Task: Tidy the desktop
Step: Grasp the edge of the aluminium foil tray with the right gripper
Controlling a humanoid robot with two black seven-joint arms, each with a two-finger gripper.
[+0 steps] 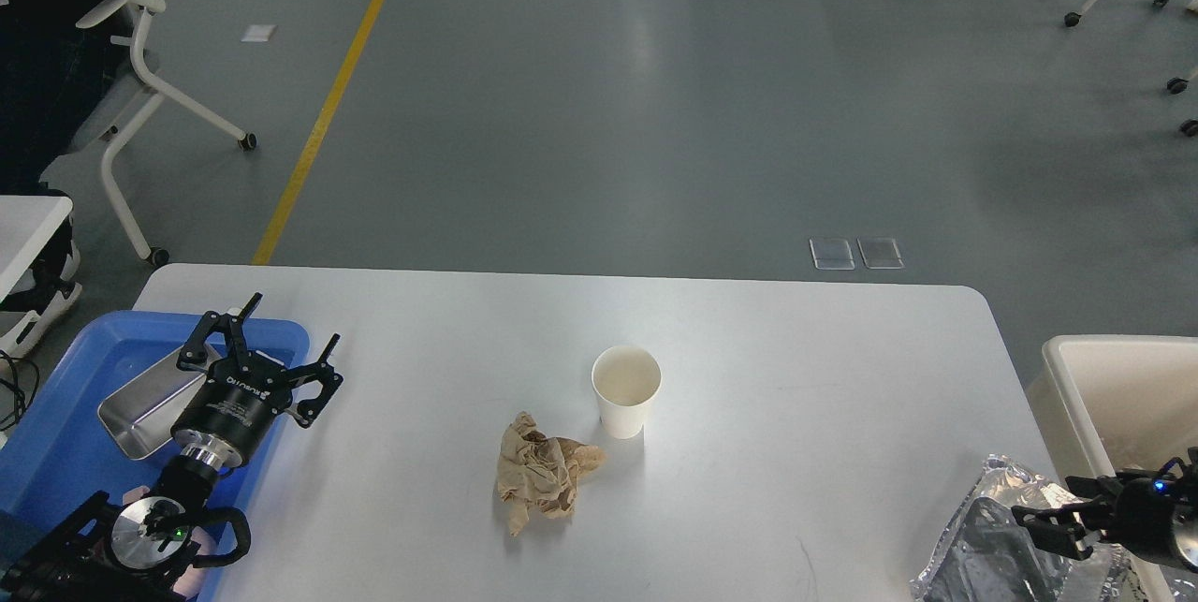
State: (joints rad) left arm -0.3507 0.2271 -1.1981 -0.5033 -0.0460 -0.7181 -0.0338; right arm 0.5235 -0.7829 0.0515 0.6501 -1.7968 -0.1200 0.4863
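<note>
The desktop (767,377) fills the lower view before us, its far edge bare. Mid-desk stands a cup (626,389), apparently empty; a crumpled paper (538,474) lies just beside it. Our left gripper (281,340) hangs released over the tray (56,433) holding a steel pan (140,401). Our right gripper (1048,504), fingers apart, hovers at a foil bag (983,536) beside the bin (1114,396).

We had the white desktop (767,452) carrying a blue tray (56,452) at its left edge, an upright paper cup (626,390) near centre, crumpled brown paper (538,473) just beside the cup on our side, and a silver foil bag (992,546) at the near right corner.
</note>
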